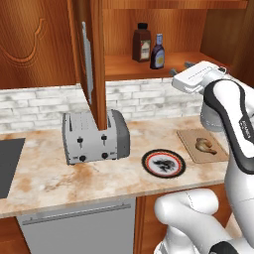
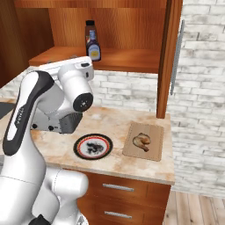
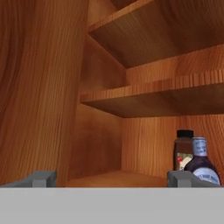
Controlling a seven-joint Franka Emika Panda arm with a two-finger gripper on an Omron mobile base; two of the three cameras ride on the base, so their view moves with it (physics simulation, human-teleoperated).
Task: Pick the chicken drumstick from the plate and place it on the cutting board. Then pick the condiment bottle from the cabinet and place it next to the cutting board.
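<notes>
The drumstick point(image 1: 204, 144) already lay on the cutting board point(image 1: 191, 147), just beside the plate point(image 1: 163, 163) on the bench point(image 1: 44, 178), leaving the bottle as the job in hand. The condiment bottle point(image 1: 158, 52) stood upright on the cabinet point(image 1: 139, 67) shelf, just beside a taller brown bottle point(image 1: 142, 43) with a black cap. The hand point(image 3: 112, 180) was raised to the cabinet, level with the shelf, its fingers spread wide and holding nothing.

In the hand view the condiment bottle sat off to one side, near one fingertip point(image 3: 178, 178) rather than between the two, with the taller bottle close behind it. The main risk appeared to be that offset: a straight advance could have clipped the condiment bottle with that finger and toppled it, or pushed it into its neighbour. With the two bottles so close, the fingers might also have closed on the wrong one, or on both. The open cabinet door point(image 1: 94, 64), hanging beside the shelf, looked like a further obstacle for the arm on the way out.
</notes>
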